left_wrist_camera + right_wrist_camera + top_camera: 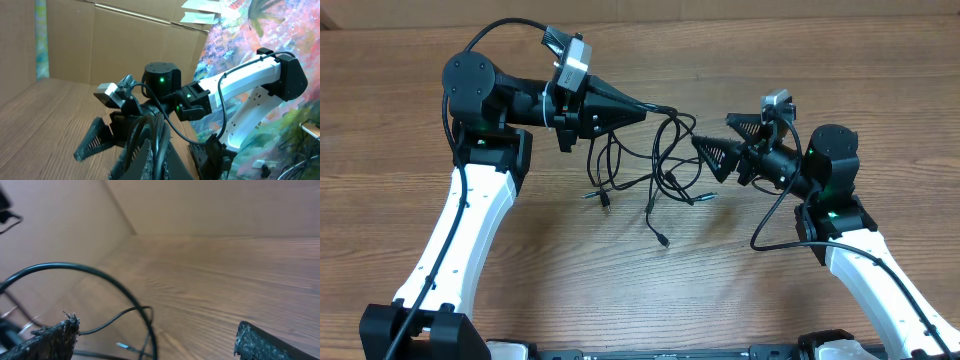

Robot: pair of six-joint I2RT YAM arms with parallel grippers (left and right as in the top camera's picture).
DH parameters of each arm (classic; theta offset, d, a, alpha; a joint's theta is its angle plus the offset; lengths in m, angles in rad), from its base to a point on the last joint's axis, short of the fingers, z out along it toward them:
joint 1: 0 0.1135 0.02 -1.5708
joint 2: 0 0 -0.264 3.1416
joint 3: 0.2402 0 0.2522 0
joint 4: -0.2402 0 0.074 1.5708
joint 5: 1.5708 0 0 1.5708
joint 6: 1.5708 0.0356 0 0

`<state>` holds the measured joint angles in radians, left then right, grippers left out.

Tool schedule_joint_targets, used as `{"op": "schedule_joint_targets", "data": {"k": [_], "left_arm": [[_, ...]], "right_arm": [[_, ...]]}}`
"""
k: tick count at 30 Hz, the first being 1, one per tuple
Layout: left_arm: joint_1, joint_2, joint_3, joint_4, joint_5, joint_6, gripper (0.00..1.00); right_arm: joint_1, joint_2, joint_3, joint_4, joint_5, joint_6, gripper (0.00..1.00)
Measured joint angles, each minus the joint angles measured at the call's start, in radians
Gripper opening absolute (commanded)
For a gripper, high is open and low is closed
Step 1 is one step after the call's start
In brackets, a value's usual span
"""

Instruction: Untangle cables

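Gripping on left: pinching shut on an upper strand of the cables [665, 165] with the left gripper [642, 113]; showing dark strands bunched between its jaws in the left wrist view.
Gaping on right: holding the right gripper [711, 131] wide open, gripping nothing; framing one curved loop between the spread fingers [50, 340] in the right wrist view; not telling whether touching a finger or just passing over it.
Cable location: hanging as a loose knot in the air between the two grippers, spilling toward the near edge and trailing plug ends [663, 241] out below the knot.
Direction from right gripper: sitting just to its own left, the upper loops lying just beside the open jaws and the rest sprawling nearer the robot's base.
Direction from left gripper: leading off its tip toward the right arm, then dropping away to the near side.
Long axis: running roughly from the pinched strand at the far side down to the lowest plug, crossing the line joining the two grippers.
Nearer arm: judging the right gripper as the one free and close to an ungripped loop; treating the left as the anchor.
Coming move (judgement): probably calling for closing the right gripper on a loop just beside it, then drawing apart along the line between the grippers.
Risk (judgement): possibly tightening the knot by catching the very strand pinched on the left, or by snagging two loops together.
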<state>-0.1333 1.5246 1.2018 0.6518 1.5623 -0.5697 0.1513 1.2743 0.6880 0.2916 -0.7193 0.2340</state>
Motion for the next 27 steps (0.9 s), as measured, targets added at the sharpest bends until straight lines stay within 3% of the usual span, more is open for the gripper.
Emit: {"op": "schedule_joint_targets", "data": {"k": [15, 27], "left_arm": [[-0.090, 0.000, 0.000, 0.000, -0.001, 0.023, 0.04], [-0.153, 0.000, 0.000, 0.000, -0.002, 0.022, 0.04]], "right_arm": [[0.000, 0.000, 0.000, -0.079, -0.083, -0.011, 1.00], [-0.011, 0.012, 0.000, -0.257, 0.410, -0.028, 1.00]]}}
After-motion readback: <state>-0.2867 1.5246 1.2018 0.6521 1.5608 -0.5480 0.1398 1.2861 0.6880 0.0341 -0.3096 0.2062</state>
